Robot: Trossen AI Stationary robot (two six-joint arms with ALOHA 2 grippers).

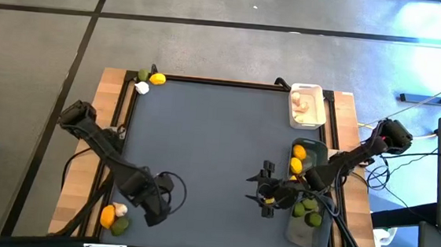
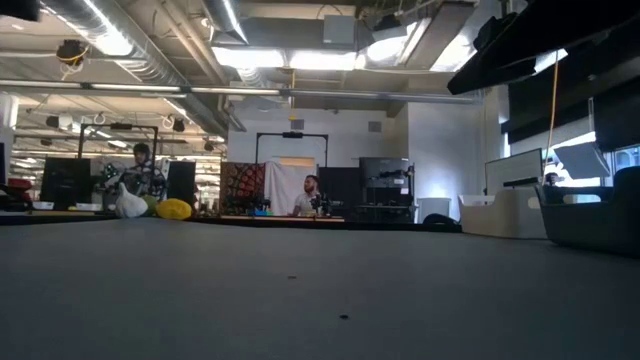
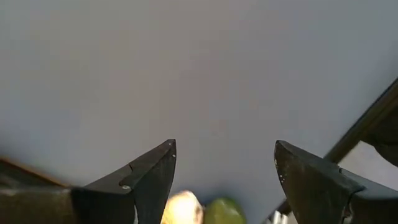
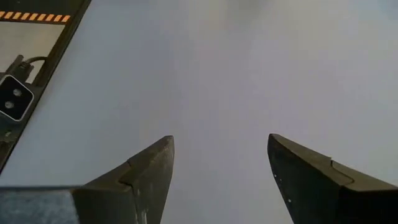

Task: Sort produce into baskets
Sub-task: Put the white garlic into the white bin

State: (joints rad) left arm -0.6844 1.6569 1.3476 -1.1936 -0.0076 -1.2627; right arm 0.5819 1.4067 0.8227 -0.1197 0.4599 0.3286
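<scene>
I am hovering my left gripper, released and empty, beside the lime, lemon and garlic to pick next, while my right gripper is waiting open beside the grey basket.

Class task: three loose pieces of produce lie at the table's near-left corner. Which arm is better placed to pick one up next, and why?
Left. The left gripper, open and empty, sits beside the yellow-orange lemon-like fruit, pale garlic-like bulb and dull green lime-like fruit; the right gripper is across the table.

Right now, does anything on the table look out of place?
Yes: six pieces lie loose outside the baskets, a green, yellow and white one at the far left corner, another such trio at the near left corner.
</scene>
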